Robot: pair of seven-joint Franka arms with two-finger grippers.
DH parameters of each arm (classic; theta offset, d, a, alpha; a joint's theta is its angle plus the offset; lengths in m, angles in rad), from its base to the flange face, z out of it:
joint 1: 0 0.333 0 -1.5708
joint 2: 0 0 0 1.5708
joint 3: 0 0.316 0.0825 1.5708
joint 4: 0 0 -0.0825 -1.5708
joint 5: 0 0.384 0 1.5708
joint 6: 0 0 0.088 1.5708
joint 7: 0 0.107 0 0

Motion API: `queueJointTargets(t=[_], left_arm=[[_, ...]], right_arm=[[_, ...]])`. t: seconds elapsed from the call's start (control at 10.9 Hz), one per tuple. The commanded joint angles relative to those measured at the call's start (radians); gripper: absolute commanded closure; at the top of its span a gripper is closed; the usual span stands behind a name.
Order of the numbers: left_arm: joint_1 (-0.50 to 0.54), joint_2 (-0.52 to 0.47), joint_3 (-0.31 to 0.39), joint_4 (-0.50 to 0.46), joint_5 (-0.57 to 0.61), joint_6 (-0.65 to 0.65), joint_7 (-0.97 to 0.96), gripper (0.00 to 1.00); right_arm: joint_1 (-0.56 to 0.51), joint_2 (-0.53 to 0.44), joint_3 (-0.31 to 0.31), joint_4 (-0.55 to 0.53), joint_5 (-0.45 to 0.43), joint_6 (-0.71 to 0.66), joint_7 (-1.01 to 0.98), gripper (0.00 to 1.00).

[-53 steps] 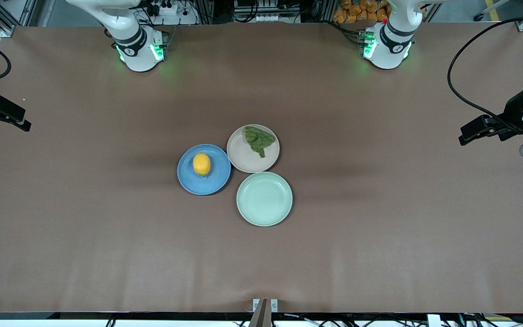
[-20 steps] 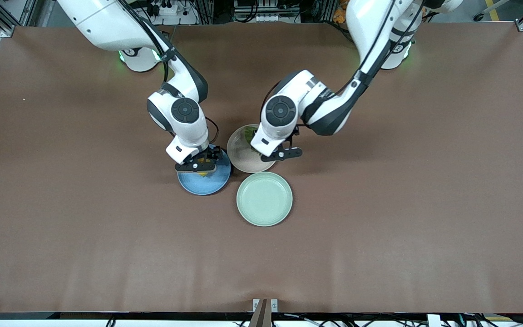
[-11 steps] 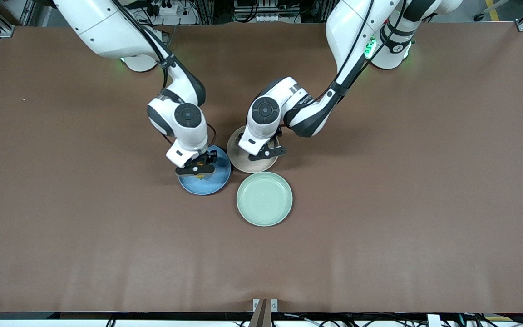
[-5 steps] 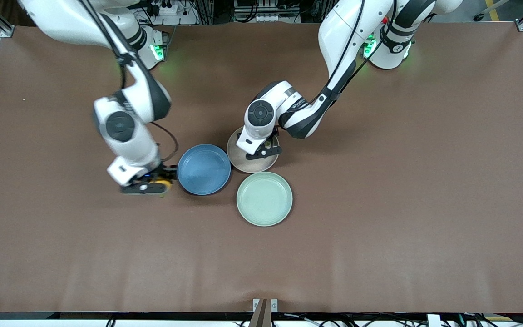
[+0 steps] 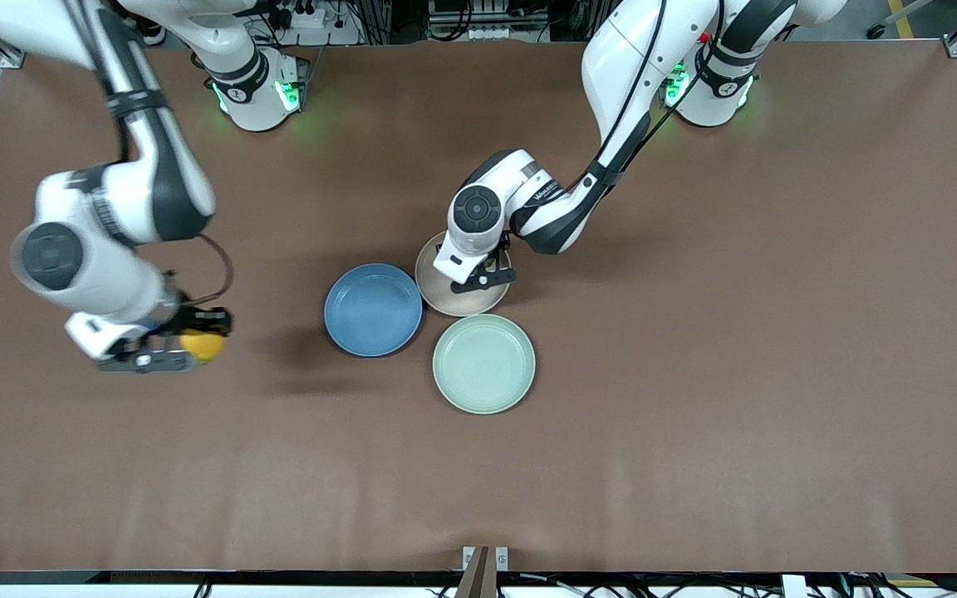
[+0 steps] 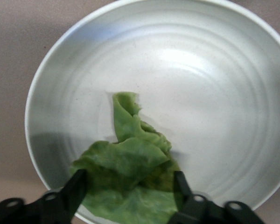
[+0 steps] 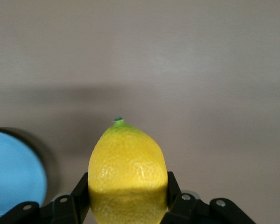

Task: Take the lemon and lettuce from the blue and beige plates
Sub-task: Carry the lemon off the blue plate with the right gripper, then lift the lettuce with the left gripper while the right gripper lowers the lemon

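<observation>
My right gripper (image 5: 194, 343) is shut on the yellow lemon (image 5: 203, 345) and holds it up over bare table toward the right arm's end, away from the empty blue plate (image 5: 373, 310). In the right wrist view the lemon (image 7: 128, 168) fills the gap between the fingers, and the blue plate's rim (image 7: 14, 172) shows at the edge. My left gripper (image 5: 478, 278) is down on the beige plate (image 5: 435, 291). In the left wrist view its fingers (image 6: 77, 186) press both sides of the bunched green lettuce (image 6: 130, 163), which lies on the plate (image 6: 200, 93). The wrist hides the lettuce in the front view.
A pale mint green plate (image 5: 483, 363) sits empty, nearer the front camera than the beige plate and touching it. The blue and beige plates touch each other. Brown table surface lies all around them.
My right gripper lifted the lemon off the blue plate and carried it toward the right arm's end of the table. My left gripper came down to the beige plate.
</observation>
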Motion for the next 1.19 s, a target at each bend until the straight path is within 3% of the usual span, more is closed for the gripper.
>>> queueJointTargets(t=[0.0,0.27,0.46,0.73,0.82,0.92,1.01,1.1], left_arm=[[-0.009,0.001,0.008,0.010,-0.008,0.004,-0.017,0.86],[0.002,-0.008,0.008,0.010,-0.008,-0.005,-0.012,0.96],[0.008,-0.037,0.009,0.013,-0.008,-0.035,-0.017,1.00],[0.074,-0.137,0.015,0.016,-0.008,-0.149,-0.022,1.00],[0.117,-0.178,0.015,0.016,-0.007,-0.192,-0.014,1.00],[0.160,-0.217,0.015,0.016,-0.003,-0.241,0.003,1.00],[0.209,-0.249,0.020,0.016,0.006,-0.284,0.014,1.00],[0.281,-0.274,0.015,0.016,0.053,-0.345,0.056,1.00]], right_arm=[[-0.027,0.032,-0.038,-0.042,0.033,0.054,-0.092,1.00],[-0.037,0.075,-0.079,-0.176,0.033,0.307,-0.206,1.00],[-0.036,0.139,-0.079,-0.199,0.033,0.428,-0.206,1.00],[-0.036,0.162,-0.081,-0.222,0.033,0.487,-0.207,1.00],[-0.036,0.164,-0.082,-0.221,0.033,0.486,-0.207,0.87],[-0.034,0.164,-0.082,-0.219,0.036,0.486,-0.200,0.38],[-0.033,0.162,-0.087,-0.216,0.036,0.484,-0.198,0.00],[-0.033,0.156,-0.091,-0.212,0.036,0.472,-0.195,0.00]])
